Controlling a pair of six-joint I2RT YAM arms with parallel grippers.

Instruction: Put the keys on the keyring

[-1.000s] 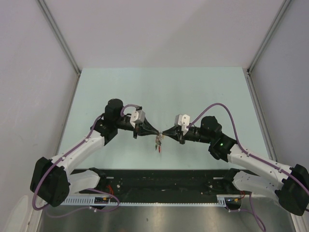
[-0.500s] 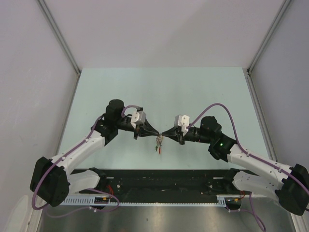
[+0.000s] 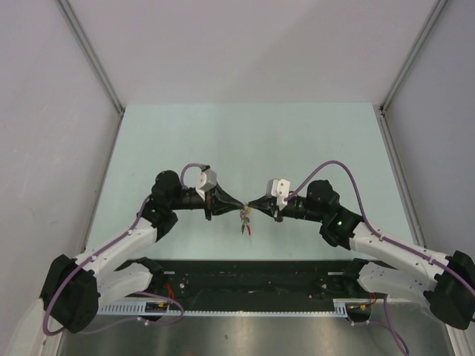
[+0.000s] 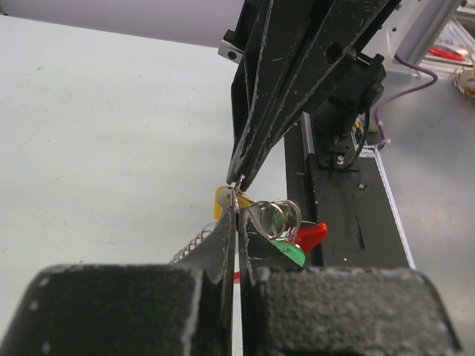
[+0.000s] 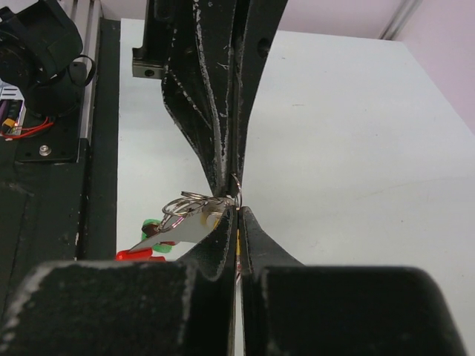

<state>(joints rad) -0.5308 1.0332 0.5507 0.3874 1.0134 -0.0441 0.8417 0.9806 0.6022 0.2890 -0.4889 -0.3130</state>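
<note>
The pale green counter (image 3: 297, 141) sits enclosed by plain light walls (image 3: 245, 52), and the work is lifted clear of it near the middle of its near half. The keyring (image 4: 280, 217) shows as thin overlapping wire loops hanging between the two arms. The keys (image 3: 245, 222) dangle below it in a tight bunch: the yellow key (image 4: 223, 199) sits just beside the pinch point, while the green key (image 4: 291, 254) and red key (image 4: 312, 233) hang lower on the near side. Whether each key is fully threaded on the wire cannot be told. The left hand (image 3: 236, 205) and right hand (image 3: 252, 205) meet tip to tip, each with its jaws pressed narrow on a strand of the ring wire. This opposed grip appears intended to steady the ring in the air and work its coil, so a key can travel round it. The main risk judged is the thin wire slipping from either pinch.
</note>
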